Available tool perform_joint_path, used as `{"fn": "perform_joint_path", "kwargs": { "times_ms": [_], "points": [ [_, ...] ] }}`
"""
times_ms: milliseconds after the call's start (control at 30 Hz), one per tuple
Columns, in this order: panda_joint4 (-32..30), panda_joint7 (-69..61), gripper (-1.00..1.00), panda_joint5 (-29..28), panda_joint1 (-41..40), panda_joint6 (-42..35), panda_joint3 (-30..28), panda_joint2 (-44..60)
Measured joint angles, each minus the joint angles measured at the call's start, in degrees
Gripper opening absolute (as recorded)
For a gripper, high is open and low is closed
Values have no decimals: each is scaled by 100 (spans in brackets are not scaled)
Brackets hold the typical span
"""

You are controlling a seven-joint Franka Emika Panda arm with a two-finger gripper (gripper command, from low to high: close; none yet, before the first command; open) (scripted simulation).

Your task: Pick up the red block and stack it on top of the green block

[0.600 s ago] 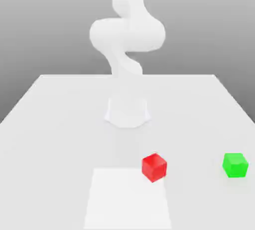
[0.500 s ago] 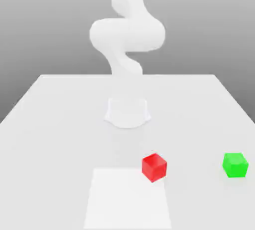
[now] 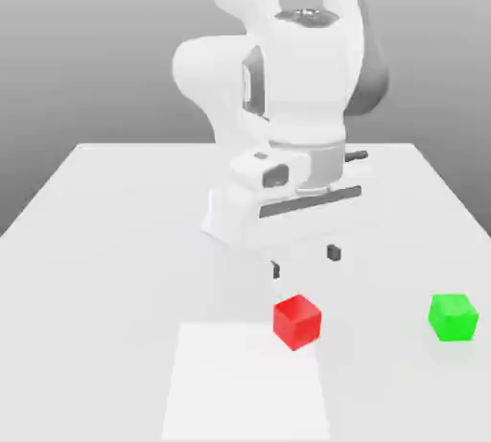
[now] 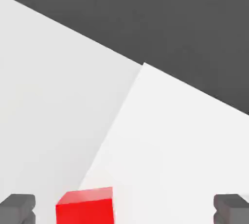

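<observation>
The red block [image 3: 296, 321] sits on the white table near the front, at the corner of a paler square patch. Its top also shows in the hand view [image 4: 85, 206], between the two dark fingertips [image 4: 17, 207]. The green block [image 3: 453, 316] rests on the table toward the exterior view's right, well apart from the red one. My gripper [image 3: 304, 261] hangs open just above and behind the red block, nothing between its fingers.
The white arm's base [image 3: 245, 215] stands at the middle of the table [image 3: 115, 239]. A paler square patch [image 3: 245, 383] lies at the front. The table's far edge meets a dark floor in the hand view.
The hand and forearm have come into the exterior view, low over the table behind the red block. Both blocks lie where they were.
</observation>
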Motion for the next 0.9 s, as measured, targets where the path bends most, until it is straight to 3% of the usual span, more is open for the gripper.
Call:
{"fn": "perform_joint_path", "kwargs": {
  "times_ms": [167,200,433,700,900],
  "points": [
    [48,-38,0,-42,57,1006,-14,1212],
    [74,-38,-100,-44,58,1178,-16,1412],
    [79,-13,-100,-73,57,1215,-21,1458],
    [-98,-32,-100,-8,80,-65,32,3],
    [673,738,-100,18,964,-679,765,156]
  ]
}}
